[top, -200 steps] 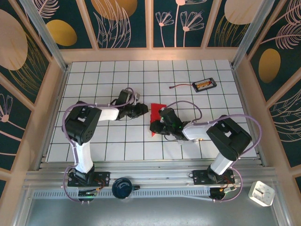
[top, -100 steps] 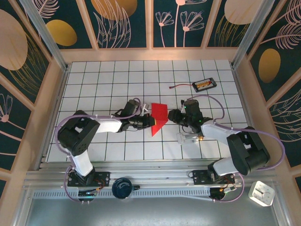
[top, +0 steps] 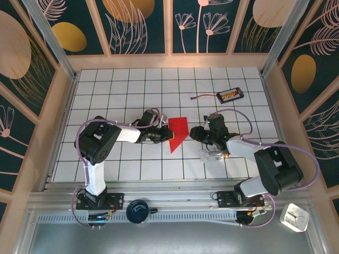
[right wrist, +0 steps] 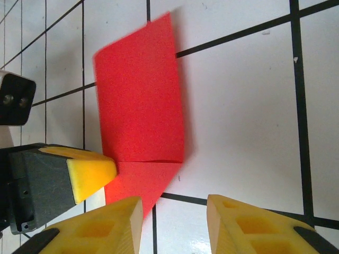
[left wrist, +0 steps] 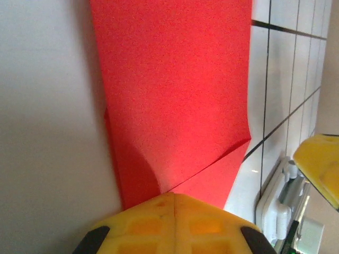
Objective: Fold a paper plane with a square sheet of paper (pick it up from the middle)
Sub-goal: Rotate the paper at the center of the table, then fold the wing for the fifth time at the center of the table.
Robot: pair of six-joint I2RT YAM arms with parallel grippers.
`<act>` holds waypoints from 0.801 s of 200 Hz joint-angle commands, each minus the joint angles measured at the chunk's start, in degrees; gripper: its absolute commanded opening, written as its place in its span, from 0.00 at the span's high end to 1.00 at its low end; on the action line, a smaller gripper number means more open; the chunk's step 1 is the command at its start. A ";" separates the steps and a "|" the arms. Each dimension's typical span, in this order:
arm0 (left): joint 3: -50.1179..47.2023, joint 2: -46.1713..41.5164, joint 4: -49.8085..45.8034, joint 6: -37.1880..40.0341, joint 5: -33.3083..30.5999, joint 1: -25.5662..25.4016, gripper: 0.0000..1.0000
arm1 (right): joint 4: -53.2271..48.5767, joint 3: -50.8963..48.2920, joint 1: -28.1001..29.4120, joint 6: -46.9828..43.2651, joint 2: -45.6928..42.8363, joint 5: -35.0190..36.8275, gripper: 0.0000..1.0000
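Red paper (top: 178, 128): mid-worktop, between the two arms and partly folded, with a flat upper panel and a slanted flap running to a point toward the near edge.
Left gripper (top: 168, 136): clenched on the paper's left edge, right where the crease meets it. In the left wrist view its yellow pad (left wrist: 172, 214) sits on the red sheet.
Right gripper (right wrist: 175, 214): released, jaws apart with nothing between them, hovering just off the pointed flap on the paper's right side.
Step in hand: by my read, a corner fold is being set, with the left pinning and the right free to press.
Doing it well: hold the left pinch firm so the sheet can't slide. Lay a right finger flat on the crease and sweep away from the pinned end, rather than poking the tip.
Paper's right edge: free, and its shadow suggests it's slightly lifted, so go gently.
Clear plastic piece (top: 211, 154): just beside the right wrist, toward the near edge. A swing back could knock it.
Black tray (top: 230, 95): toward the far right corner, well apart, with its cable trailing left.
Worktop (top: 106, 84): bare tiles along the far edge and the left side, so that's the open room.
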 commanded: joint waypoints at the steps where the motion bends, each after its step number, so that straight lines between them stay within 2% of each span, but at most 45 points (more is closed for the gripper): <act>1: -0.02 1.32 -2.35 2.22 1.15 0.73 0.99 | -1.36 0.79 0.02 -2.03 0.54 0.23 0.63; 54: -0.33 -0.51 -8.96 9.30 3.91 1.79 1.00 | -3.37 1.46 -0.45 -2.68 0.04 -2.59 0.59; 111: -3.15 -2.69 -11.12 12.98 5.67 1.79 1.00 | 4.66 1.32 0.34 1.44 5.96 -11.69 0.51; 137: -3.84 -2.94 -10.16 12.44 5.73 1.79 1.00 | 7.24 1.59 0.93 2.65 9.15 -13.30 0.52; 160: -3.93 -2.96 -10.05 12.41 5.70 1.83 1.00 | 9.73 1.79 1.79 3.76 10.83 -14.06 0.57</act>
